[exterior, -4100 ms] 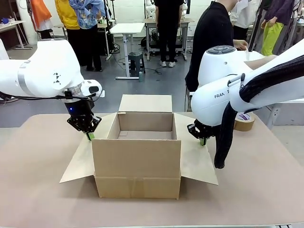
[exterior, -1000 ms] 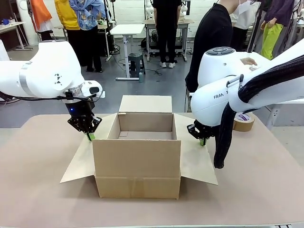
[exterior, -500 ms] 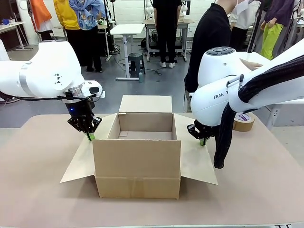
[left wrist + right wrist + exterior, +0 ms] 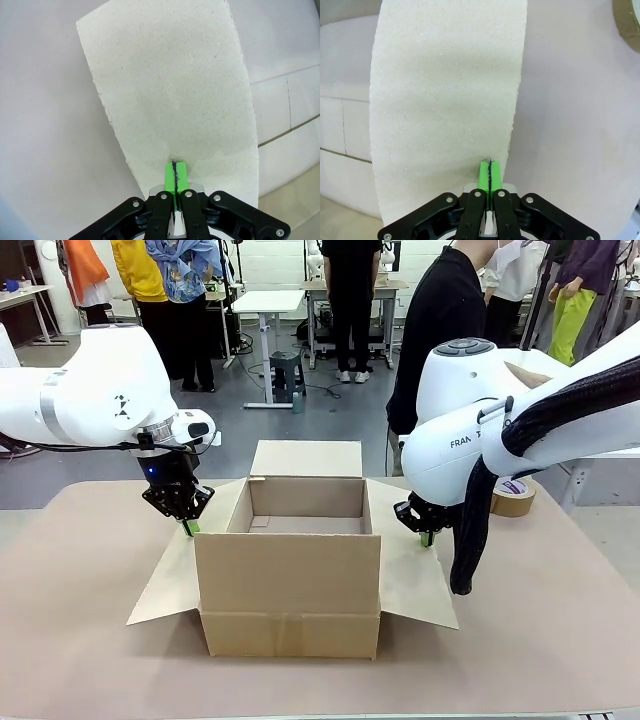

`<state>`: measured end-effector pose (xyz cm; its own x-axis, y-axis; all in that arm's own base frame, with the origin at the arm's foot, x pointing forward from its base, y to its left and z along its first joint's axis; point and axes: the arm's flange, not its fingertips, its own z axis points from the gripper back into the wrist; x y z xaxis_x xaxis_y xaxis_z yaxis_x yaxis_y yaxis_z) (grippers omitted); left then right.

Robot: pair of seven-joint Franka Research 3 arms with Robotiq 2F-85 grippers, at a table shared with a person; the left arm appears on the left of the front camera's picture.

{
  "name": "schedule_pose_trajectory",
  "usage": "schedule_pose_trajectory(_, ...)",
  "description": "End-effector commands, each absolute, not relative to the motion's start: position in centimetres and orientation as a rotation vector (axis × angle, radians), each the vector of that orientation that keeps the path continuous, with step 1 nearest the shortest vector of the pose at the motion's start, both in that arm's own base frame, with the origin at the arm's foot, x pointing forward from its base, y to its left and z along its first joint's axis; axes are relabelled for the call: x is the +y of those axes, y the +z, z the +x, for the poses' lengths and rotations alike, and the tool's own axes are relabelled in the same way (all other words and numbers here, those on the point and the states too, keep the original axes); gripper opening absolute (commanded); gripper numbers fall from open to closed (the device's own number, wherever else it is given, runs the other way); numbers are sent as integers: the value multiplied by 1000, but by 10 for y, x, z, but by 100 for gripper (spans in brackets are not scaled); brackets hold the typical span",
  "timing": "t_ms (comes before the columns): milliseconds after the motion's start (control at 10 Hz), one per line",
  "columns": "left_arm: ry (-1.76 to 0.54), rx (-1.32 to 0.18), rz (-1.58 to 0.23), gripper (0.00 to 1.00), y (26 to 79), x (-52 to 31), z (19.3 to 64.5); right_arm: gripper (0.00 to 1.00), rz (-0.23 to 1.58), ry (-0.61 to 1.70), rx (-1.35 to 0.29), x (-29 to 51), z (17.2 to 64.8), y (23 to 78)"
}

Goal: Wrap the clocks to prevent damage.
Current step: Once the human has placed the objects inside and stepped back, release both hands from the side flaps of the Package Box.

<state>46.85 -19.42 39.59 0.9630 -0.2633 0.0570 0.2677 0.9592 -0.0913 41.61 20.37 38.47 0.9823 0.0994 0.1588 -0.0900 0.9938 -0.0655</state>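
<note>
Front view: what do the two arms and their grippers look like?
Both the left arm and right arm are glossy white with rounded joints. The right one carries grey FRA lettering and a black ribbed cable sleeve; the left has a blue wrist light. The left gripper and right gripper are black with bright green pads.

The black letters "FRAN" are seen printed on the white right robot arm (image 4: 467,442); no other text can be read.
</note>
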Motion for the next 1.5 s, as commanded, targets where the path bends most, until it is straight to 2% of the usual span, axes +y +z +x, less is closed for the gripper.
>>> schedule_pose_trajectory(0, -264, -43, -94, 0, 395, -194, 469, 1, -66, 98, -163, 204, 416, 384)
schedule_pose_trajectory(1400, -264, -43, -94, 0, 395, -194, 469, 1, -66, 98, -163, 204, 416, 384)
